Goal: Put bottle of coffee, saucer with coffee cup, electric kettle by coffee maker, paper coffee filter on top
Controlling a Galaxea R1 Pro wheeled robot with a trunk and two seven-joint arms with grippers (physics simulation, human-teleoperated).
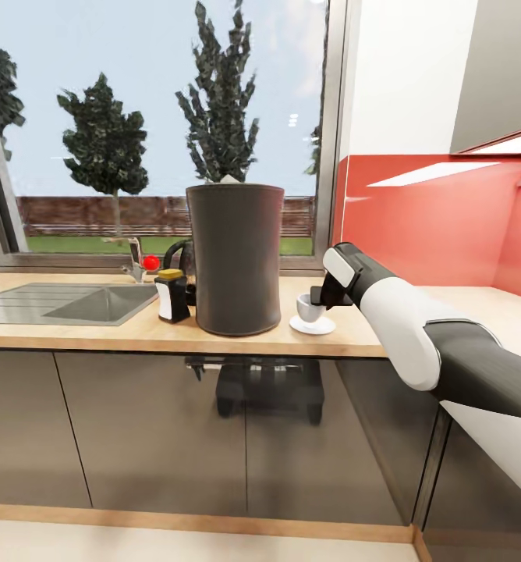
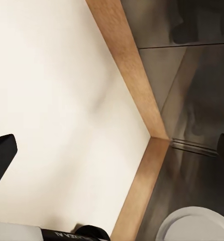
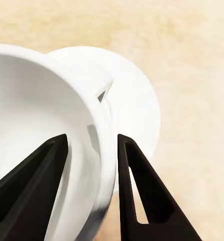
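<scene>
The coffee maker [image 1: 235, 257] stands on the kitchen countertop [image 1: 97, 332], with the tip of the paper coffee filter [image 1: 228, 179] showing on top. To its left is the bottle of coffee [image 1: 171, 297]. Behind the bottle, the electric kettle [image 1: 179, 257] shows its black handle. To the coffee maker's right the coffee cup [image 1: 309, 309] is held just above the saucer [image 1: 313, 326]. My right gripper [image 1: 317, 297] straddles the coffee cup's [image 3: 36, 115] wall, one finger inside and one outside, gripping it between them. The saucer [image 3: 134, 100] lies beneath. My left gripper [image 2: 112, 150] hangs open over the floor.
A steel sink [image 1: 65, 303] with a tap [image 1: 138, 265] is set into the countertop at the left, under a large window. Glossy dark cabinet fronts [image 1: 151, 429] run below. A red backsplash [image 1: 432, 226] and a side counter [image 1: 487, 312] lie to the right.
</scene>
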